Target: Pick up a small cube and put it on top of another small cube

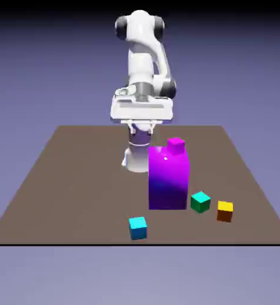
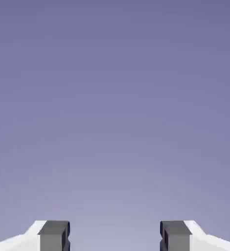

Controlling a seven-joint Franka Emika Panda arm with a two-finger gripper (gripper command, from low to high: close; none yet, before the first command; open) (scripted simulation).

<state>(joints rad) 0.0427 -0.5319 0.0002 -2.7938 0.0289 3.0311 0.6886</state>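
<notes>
Two views examined, exterior first. On the brown table (image 1: pixel 59 179) the orange-yellow cube (image 1: pixel 224 211) sits near the front edge at the exterior view's right, resting flat, yellow face up. Just beside it toward the centre is a green cube (image 1: pixel 200 202), apart from it by a narrow gap. The cyan cube (image 1: pixel 137 227) stands alone nearer the front edge, left of both and well apart from the orange-yellow one. A large purple block (image 1: pixel 168 179) stands behind them with a small magenta cube (image 1: pixel 176 145) on its top. The gripper (image 1: pixel 142 127) is held high at the rear of the table, behind the purple block, well apart from both task cubes and above them.

Handling, as judged: the orange-yellow cube looks rigid, small and light, with flat parallel sides and nothing fragile about it. Best hold is across two opposite orange faces, centred, taken from above. The green neighbour leaves little room on that side, so the free pair of faces is preferable.

Hand view: only the plain backdrop shows. Both grey fingertips (image 2: pixel 53 235) appear at the bottom edge, spread wide with nothing between them; the jaws stand apart and empty. No cube is visible here.
</notes>
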